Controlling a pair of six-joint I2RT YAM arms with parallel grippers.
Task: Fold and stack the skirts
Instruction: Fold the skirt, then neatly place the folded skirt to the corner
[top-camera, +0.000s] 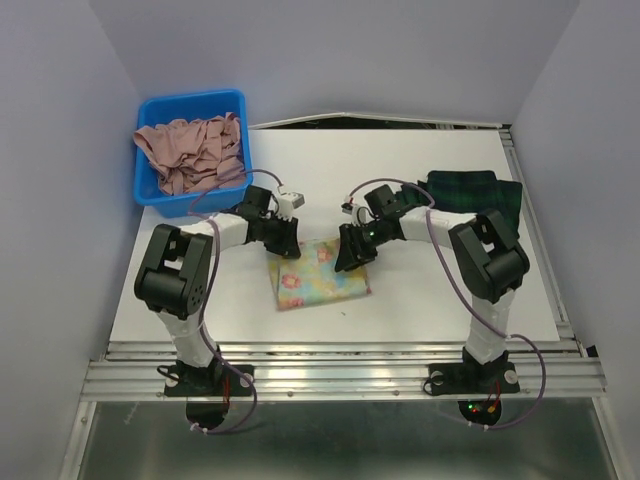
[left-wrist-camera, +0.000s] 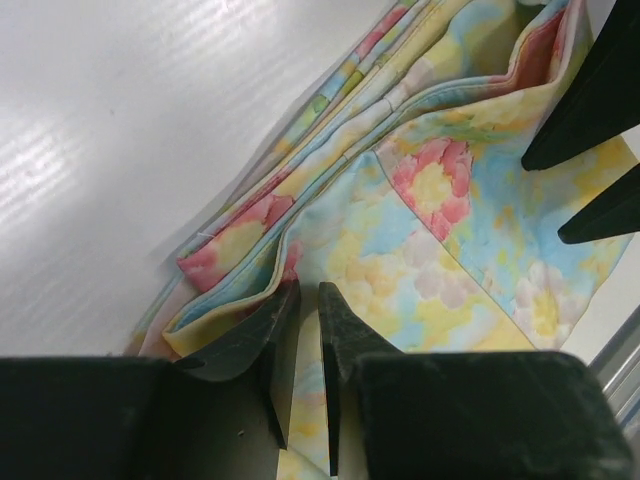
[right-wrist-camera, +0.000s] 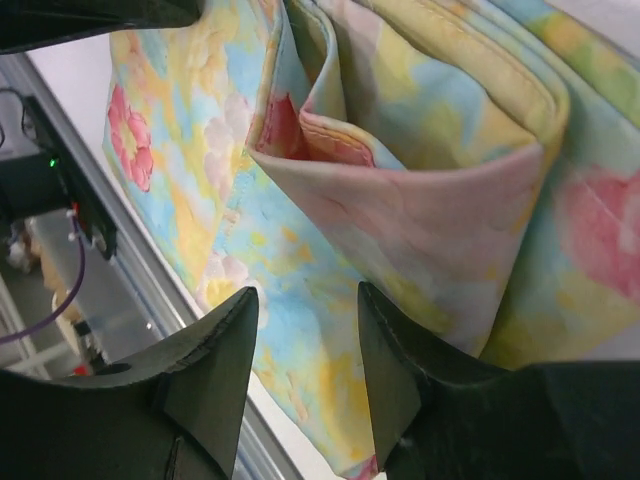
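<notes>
The blue bin (top-camera: 152, 108) sits at the table's (top-camera: 420, 295) far left corner, heaped with crumpled dusty-pink cloth (top-camera: 195, 150) that reaches its rim. Neither skirt is in it.

The floral skirt (top-camera: 312, 280) lies folded in the middle of the white table, between the two arms, its layered edges stacked along the far side. The left gripper (left-wrist-camera: 305, 292) is down at the skirt's far left corner. Its jaws stand almost together with only a thin slit between them (floral cloth shows through the slit). One tip is tucked against the rolled fold edge; whether they actually bite the cloth cannot be told. The right gripper (right-wrist-camera: 308, 295) is at the far right corner, its jaws spread apart. A doubled fold of the skirt hangs just ahead of the gap, not clamped.

The plaid skirt (top-camera: 468, 190) lies folded at the far right of the table, behind the right arm and well apart from the floral one. The right arm's elbow overlaps its near edge in the overhead view.
</notes>
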